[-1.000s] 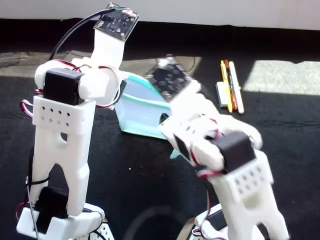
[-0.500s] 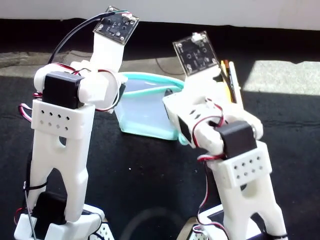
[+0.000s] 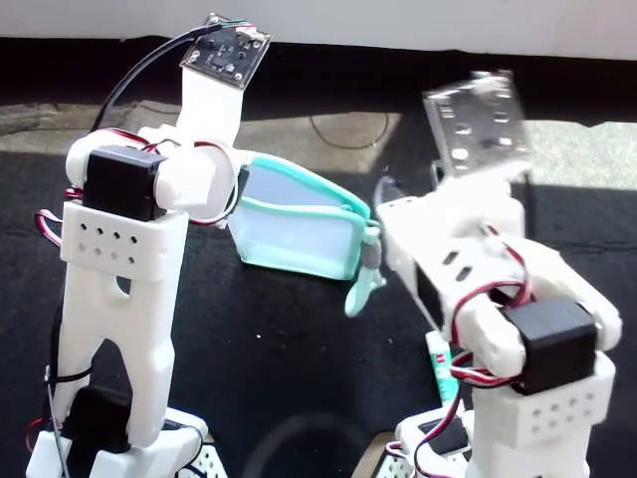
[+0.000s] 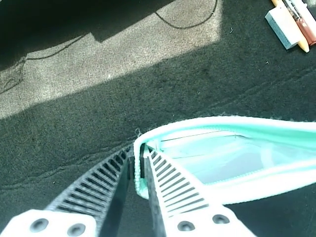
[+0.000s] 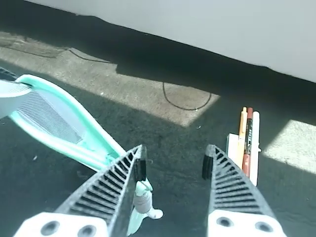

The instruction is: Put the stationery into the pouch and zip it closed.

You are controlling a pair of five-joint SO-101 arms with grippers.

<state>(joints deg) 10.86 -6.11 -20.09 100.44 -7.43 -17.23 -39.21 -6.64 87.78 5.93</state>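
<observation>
The mint-green pouch (image 3: 299, 224) lies on the dark mat with its mouth open (image 4: 232, 153). My left gripper (image 4: 138, 165) is shut on the rim at one end of the pouch. My right gripper (image 5: 173, 168) hangs open above the mat, just past the pouch's other end (image 5: 54, 118), with nothing between its fingers. The zip pull (image 5: 143, 202) dangles beside one finger (image 5: 131, 173); it is also seen from above (image 3: 363, 289). Farther off lie the pens (image 5: 247, 143) and a white eraser (image 5: 232, 148), side by side. From the left wrist they are the pens (image 4: 301, 22) and eraser (image 4: 279, 27).
A thin dark cable (image 5: 187, 101) loops on the sunlit patch of mat behind the pouch. A green and white pen-like thing (image 3: 438, 363) lies by the right arm's base. A white wall (image 5: 222, 29) bounds the far side.
The right arm has lifted and swung back to the right, off the pouch's end. The pouch mouth, pulled wide half a second ago, has sagged narrower. The left arm has barely moved.
</observation>
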